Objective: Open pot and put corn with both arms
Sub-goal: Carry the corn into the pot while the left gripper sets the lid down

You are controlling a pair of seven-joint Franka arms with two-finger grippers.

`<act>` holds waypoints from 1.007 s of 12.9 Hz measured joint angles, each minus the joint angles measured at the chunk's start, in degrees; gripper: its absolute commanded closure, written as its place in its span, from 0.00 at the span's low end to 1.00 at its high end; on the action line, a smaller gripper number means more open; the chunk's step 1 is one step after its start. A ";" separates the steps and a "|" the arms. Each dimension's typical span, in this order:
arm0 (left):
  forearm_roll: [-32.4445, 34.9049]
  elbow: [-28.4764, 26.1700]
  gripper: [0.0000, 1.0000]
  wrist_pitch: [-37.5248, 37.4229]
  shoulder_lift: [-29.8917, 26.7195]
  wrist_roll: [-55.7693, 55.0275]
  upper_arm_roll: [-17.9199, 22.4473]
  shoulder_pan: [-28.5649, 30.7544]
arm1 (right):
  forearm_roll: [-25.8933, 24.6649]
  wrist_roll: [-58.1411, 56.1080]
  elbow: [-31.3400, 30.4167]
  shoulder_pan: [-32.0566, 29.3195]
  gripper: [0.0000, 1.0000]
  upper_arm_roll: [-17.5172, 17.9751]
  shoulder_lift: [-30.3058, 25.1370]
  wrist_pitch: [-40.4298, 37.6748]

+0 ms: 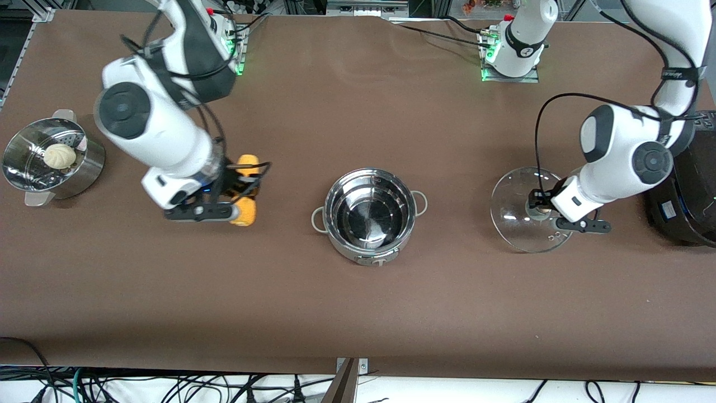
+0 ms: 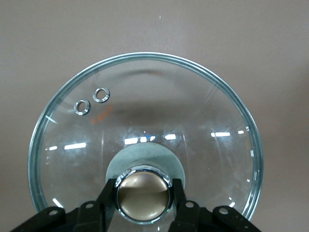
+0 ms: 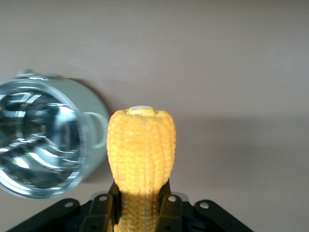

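We've got the right gripper clamped mid-cob on the stiff, light corn over bare table beside the open pot, while the left gripper pinches the fragile, slippery glass lid by its knob.

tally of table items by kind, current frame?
Pot: 1
Glass lid: 1
Corn: 1
Steamer basket: 1
Bun: 1
Black cooker: 1
Total: 6

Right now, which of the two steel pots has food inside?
The steamer basket at the right arm's end of the table: a pale bun sits in it. The pot mid-table is open and empty.
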 measured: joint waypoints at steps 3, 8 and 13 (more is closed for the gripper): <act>0.00 -1.41 1.00 7.58 4.86 -0.02 0.07 0.00 | 0.00 6.30 8.01 5.18 0.70 0.09 6.72 2.47; 0.00 -1.01 0.19 10.53 7.46 -1.97 0.08 -0.14 | 0.00 13.31 11.26 11.25 0.70 0.15 15.23 13.72; 0.00 0.77 0.01 6.53 5.52 -3.24 0.31 0.15 | 0.00 13.92 11.43 13.79 0.70 0.15 20.37 19.22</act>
